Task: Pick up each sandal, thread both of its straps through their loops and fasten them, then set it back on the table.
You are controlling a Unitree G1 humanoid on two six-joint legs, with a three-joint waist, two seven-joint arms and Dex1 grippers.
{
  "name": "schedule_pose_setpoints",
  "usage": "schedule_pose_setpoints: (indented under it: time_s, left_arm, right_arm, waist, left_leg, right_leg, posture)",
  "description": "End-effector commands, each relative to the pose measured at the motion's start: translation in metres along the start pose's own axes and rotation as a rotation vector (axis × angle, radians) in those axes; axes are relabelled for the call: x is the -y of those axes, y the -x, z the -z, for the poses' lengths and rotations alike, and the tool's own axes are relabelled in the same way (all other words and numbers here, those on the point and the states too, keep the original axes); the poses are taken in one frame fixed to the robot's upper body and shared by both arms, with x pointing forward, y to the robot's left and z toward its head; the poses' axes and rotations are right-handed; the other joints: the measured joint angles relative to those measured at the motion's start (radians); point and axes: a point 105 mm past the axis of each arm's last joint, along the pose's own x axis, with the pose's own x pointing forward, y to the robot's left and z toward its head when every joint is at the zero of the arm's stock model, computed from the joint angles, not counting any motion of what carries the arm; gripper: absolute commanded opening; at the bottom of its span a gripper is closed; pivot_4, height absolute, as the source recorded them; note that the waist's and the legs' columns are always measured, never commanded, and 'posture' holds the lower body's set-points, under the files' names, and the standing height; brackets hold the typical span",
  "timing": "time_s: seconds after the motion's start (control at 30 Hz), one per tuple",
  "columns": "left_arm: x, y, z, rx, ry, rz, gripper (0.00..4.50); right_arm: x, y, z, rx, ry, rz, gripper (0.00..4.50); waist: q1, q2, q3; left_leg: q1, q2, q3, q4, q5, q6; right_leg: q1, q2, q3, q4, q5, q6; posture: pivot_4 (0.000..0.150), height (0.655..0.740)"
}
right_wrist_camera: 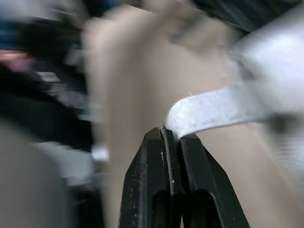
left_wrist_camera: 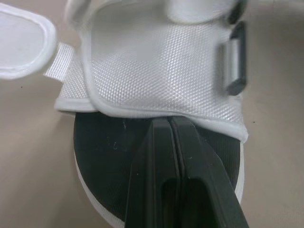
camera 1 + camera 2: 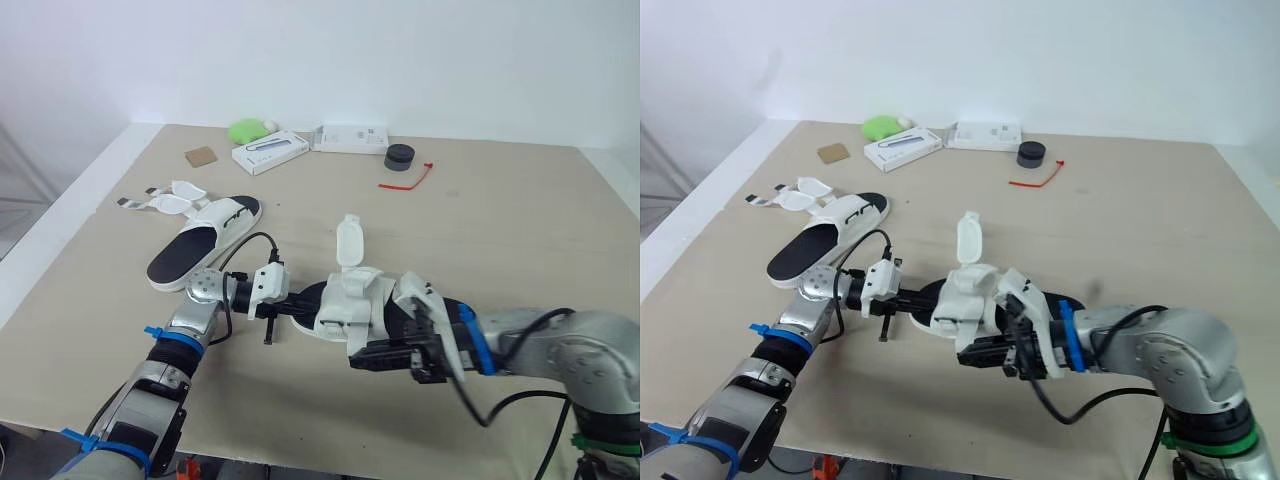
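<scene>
Holding the near sandal (image 3: 340, 300) mid-tabletop (image 3: 500, 220) between both arms.
Right end effector (image 1: 172, 134) is pinched tight on a white strap (image 1: 213, 111); left end effector (image 2: 172, 122) is closed, tips on the black footbed (image 2: 109, 147) at the upper's edge. Second sandal (image 3: 205, 240) lies far left, straps unfastened.

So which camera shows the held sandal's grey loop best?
Left wrist view: the grey loop sits close and clear on the sandal. Both eye views show that sandal, its loop too small to tell; the right wrist view shows a strap.
</scene>
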Motion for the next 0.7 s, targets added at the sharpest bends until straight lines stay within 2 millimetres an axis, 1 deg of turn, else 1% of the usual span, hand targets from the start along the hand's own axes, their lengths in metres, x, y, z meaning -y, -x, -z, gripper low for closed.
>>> schedule_pose_setpoints:
  time_s: [0.03, 0.07, 0.13, 0.2, 0.27, 0.3, 0.37, 0.43, 0.47, 0.5, 0.7]
  left_arm:
    - [0.039, -0.006, 0.048, -0.139, 0.17, 0.108, 0.0]
    - [0.039, -0.006, 0.048, -0.139, 0.17, 0.107, 0.0]
    - [0.039, -0.006, 0.048, -0.138, 0.169, 0.107, 0.0]
    - [0.039, -0.006, 0.048, -0.138, 0.17, 0.106, 0.0]
    - [0.039, -0.006, 0.048, -0.138, 0.171, 0.106, 0.0]
    - [0.039, -0.006, 0.048, -0.138, 0.172, 0.105, 0.0]
    - [0.039, -0.007, 0.048, -0.136, 0.172, 0.104, 0.0]
    - [0.039, -0.007, 0.048, -0.133, 0.174, 0.101, 0.0]
    - [0.039, -0.007, 0.048, -0.133, 0.174, 0.102, 0.0]
    - [0.04, -0.007, 0.048, -0.133, 0.175, 0.102, 0.0]
    - [0.042, -0.008, 0.049, -0.13, 0.179, 0.105, 0.0]
  right_arm:
    - [-0.03, 0.012, -0.03, 0.119, 0.098, -0.155, 0.03]
    - [-0.031, 0.014, -0.038, 0.151, 0.105, -0.164, 0.03]
    - [-0.026, 0.016, -0.052, 0.205, 0.098, -0.146, 0.03]
    - [-0.01, 0.014, -0.065, 0.253, 0.071, -0.075, 0.03]
    - [0.036, 0.011, -0.078, 0.313, -0.021, 0.139, 0.03]
    - [0.052, 0.01, -0.081, 0.331, -0.062, 0.215, 0.03]
    - [0.067, 0.009, -0.08, 0.334, -0.113, 0.29, 0.03]
    - [0.08, 0.008, -0.072, 0.308, -0.156, 0.359, 0.03]
    - [0.091, 0.008, -0.066, 0.29, -0.189, 0.419, 0.03]
    - [0.098, 0.009, -0.063, 0.292, -0.219, 0.449, 0.03]
    - [0.123, 0.019, -0.059, 0.348, -0.341, 0.541, 0.03]
  waist:
    - [0.0, 0.0, 0.0]
    - [0.0, -0.001, 0.001]
    - [0.0, -0.001, 0.001]
    - [0.001, -0.001, 0.001]
    - [0.001, -0.001, 0.001]
    - [0.001, -0.001, 0.001]
    - [0.004, -0.001, 0.001]
    - [0.007, -0.001, 0.001]
    - [0.007, 0.0, 0.001]
    - [0.007, 0.0, 0.001]
    - [0.007, 0.001, 0.0]
  left_leg:
    - [0.0, 0.0, 0.0, 0.0, 0.0, 0.0]
    - [0.0, 0.0, 0.0, 0.0, 0.0, 0.0]
    - [0.001, 0.001, 0.0, 0.001, 0.0, 0.0]
    - [0.0, 0.0, 0.0, 0.001, 0.0, 0.0]
    - [0.0, 0.001, 0.0, 0.001, 0.0, 0.0]
    - [0.001, 0.001, 0.0, 0.001, 0.0, 0.0]
    - [0.0, 0.001, -0.001, 0.001, 0.001, 0.001]
    - [0.0, 0.0, -0.001, 0.001, 0.001, 0.001]
    - [0.0, 0.0, -0.001, 0.001, 0.001, 0.001]
    - [0.0, 0.0, -0.001, 0.001, 0.001, 0.001]
    - [0.001, 0.001, -0.001, 0.001, 0.001, 0.002]
  right_leg:
    - [0.0, 0.0, 0.0, 0.0, 0.0, -0.001]
    - [0.0, 0.0, 0.0, 0.0, 0.0, -0.001]
    - [0.0, 0.001, 0.0, 0.0, 0.001, -0.001]
    - [0.0, 0.0, 0.0, 0.0, 0.001, -0.001]
    - [0.0, 0.0, 0.0, 0.0, 0.001, -0.001]
    - [0.0, 0.001, 0.0, 0.0, 0.001, -0.001]
    - [-0.001, 0.001, 0.0, 0.001, 0.002, -0.002]
    - [-0.001, 0.0, 0.0, 0.001, 0.002, -0.002]
    - [-0.001, 0.001, 0.0, 0.001, 0.002, -0.002]
    - [-0.001, 0.001, 0.0, 0.001, 0.002, -0.002]
    - [0.0, 0.002, 0.0, 0.001, 0.003, -0.003]
  posture:
    - [0.15, 0.74]
    - [0.15, 0.74]
    - [0.15, 0.74]
    - [0.15, 0.74]
    - [0.15, 0.74]
    - [0.15, 0.74]
    - [0.15, 0.74]
    - [0.15, 0.74]
    - [0.15, 0.74]
    - [0.15, 0.74]
    - [0.15, 0.74]
